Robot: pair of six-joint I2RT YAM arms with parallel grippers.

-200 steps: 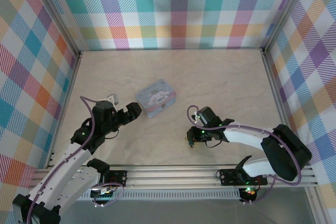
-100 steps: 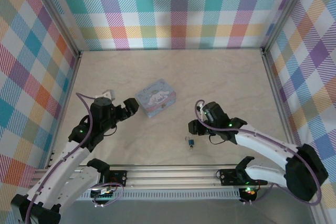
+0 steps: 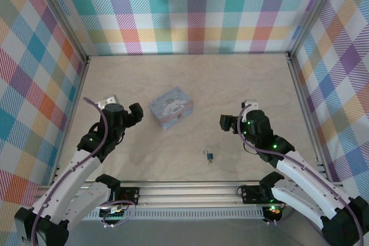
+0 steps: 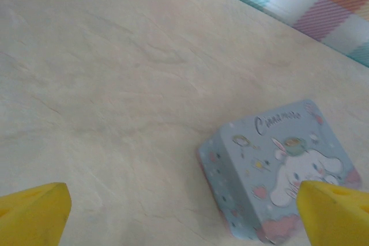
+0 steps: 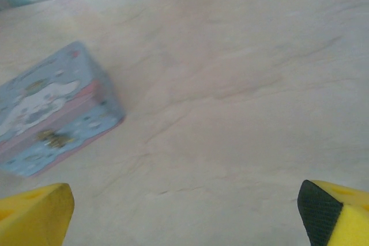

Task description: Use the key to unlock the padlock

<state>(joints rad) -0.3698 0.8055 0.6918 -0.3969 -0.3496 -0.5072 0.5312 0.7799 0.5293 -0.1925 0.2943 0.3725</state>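
1. Our right fingers (image 3: 226, 123) are now drawn back from the padlock (image 3: 209, 156), toward 1 o'clock.
2. It lies on the surface (image 3: 259, 84), 5 o'clock from the tin (image 3: 170, 106).
3. Our left fingers (image 4: 31, 211) and right fingers spread wide, empty.

The tin box (image 3: 171, 106) was the one raised obstacle on the table (image 3: 242, 79), and behind it the surface lay open up to the checkered walls (image 3: 190, 21). Left of the box the left gripper (image 3: 135, 113) hung near, leaving a narrow gap. In front of the box, to the right, lay the small padlock (image 3: 209, 156) with bare table all around, and the right gripper (image 3: 226, 123) was well apart from the box.
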